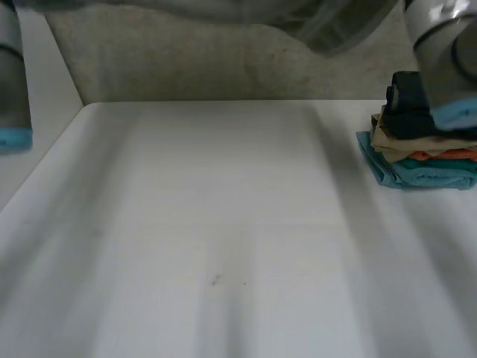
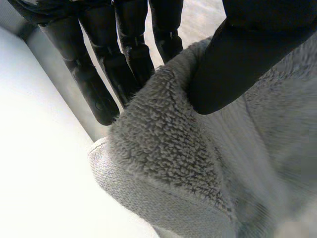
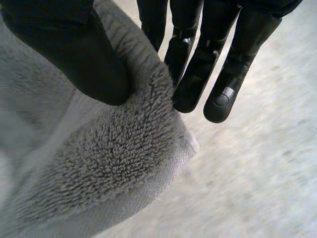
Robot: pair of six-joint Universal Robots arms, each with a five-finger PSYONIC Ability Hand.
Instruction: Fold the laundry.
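1. The white table point(image 1: 223, 224) has one stack of folded clothes point(image 1: 421, 142) on it, close to the far edge on the right arm's side. The stack's teal bottom piece sticks out a little past the layers above it.
2. From the stack across to the table's left edge, and from the stack toward the near side, the tabletop is open, flat surface. The far edge runs straight behind the stack, and a grey wall stands beyond it.
3. The stack shows four colours. A dark piece is on top, then beige, then orange, then teal at the bottom.
4. One grey fleecy towel point(image 1: 298, 19) hangs in the air above the table's far edge. It is higher than the stack and not touching it.
5. The left hand point(image 2: 247, 54) clamps the towel point(image 2: 198, 163) near a hemmed corner. Its thumb presses the pile on one face, and its straight fingers point(image 2: 94, 84) lie behind the cloth.
6. The right hand point(image 3: 74, 49) grasps another corner of the towel point(image 3: 109, 163) in the same way. Its thumb is on the pile, its fingers point(image 3: 198, 74) are behind, and the corner is just beneath their tips.
7. Two arms show in the head view. The right arm point(image 1: 447, 52) is directly over the stack, and the left arm point(image 1: 11, 82) is well apart from it, beyond the table's left edge.
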